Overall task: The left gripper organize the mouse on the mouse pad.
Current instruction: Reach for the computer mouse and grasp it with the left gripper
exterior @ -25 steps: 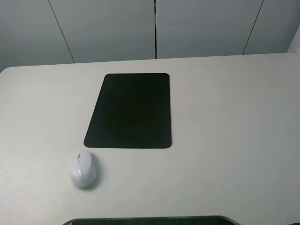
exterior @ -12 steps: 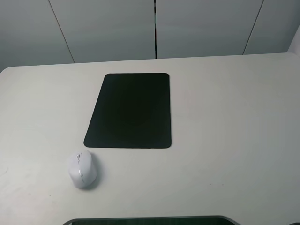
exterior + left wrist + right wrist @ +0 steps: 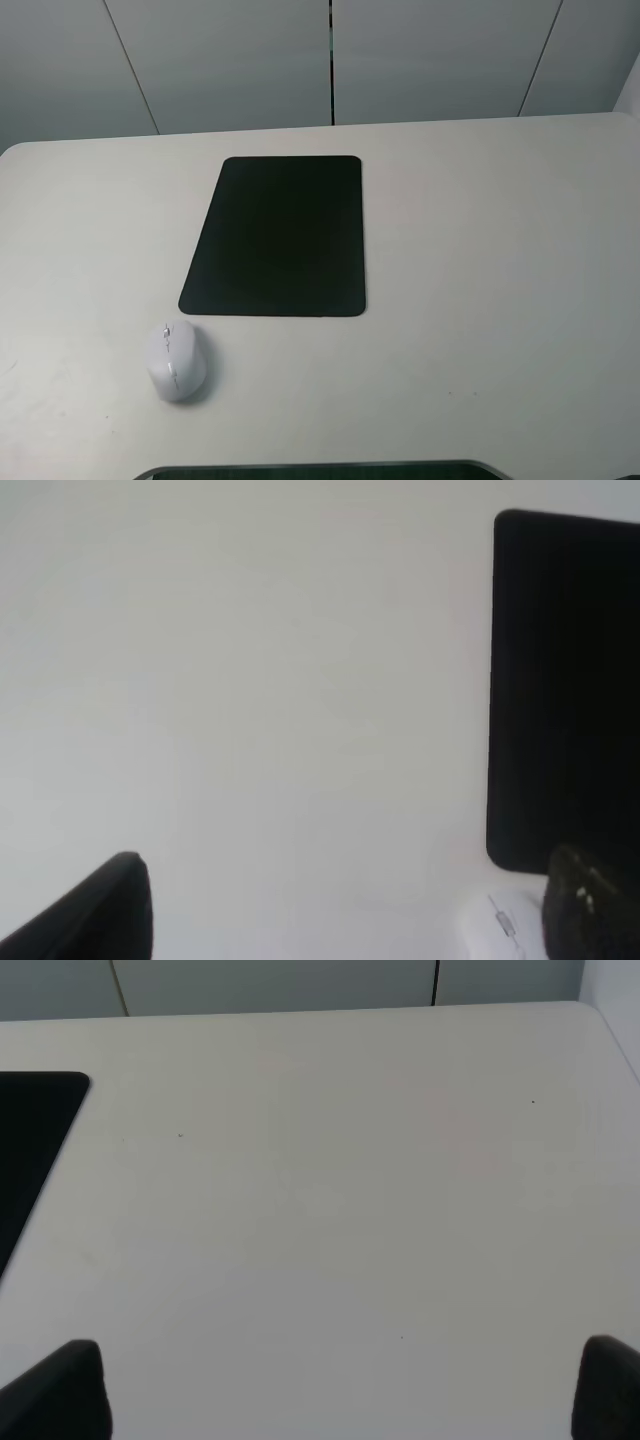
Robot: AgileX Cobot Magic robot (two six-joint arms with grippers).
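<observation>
The white mouse point(image 3: 175, 360) lies on the table near the front left, just off the near left corner of the black mouse pad point(image 3: 280, 235) and not touching it. Neither gripper appears in the exterior high view. In the left wrist view my left gripper point(image 3: 345, 905) is open, its dark fingertips point(image 3: 105, 910) wide apart over bare table, with part of the mouse point(image 3: 500, 930) and the mouse pad point(image 3: 565, 680) beside one finger. My right gripper point(image 3: 340, 1390) is open above bare table, and a corner of the mouse pad point(image 3: 30, 1130) shows at the view's edge.
The pale table point(image 3: 480, 260) ends at a grey panelled wall point(image 3: 330, 60) at the back. A dark curved edge point(image 3: 320, 470) shows along the bottom of the exterior high view. Bare tabletop lies right of the pad.
</observation>
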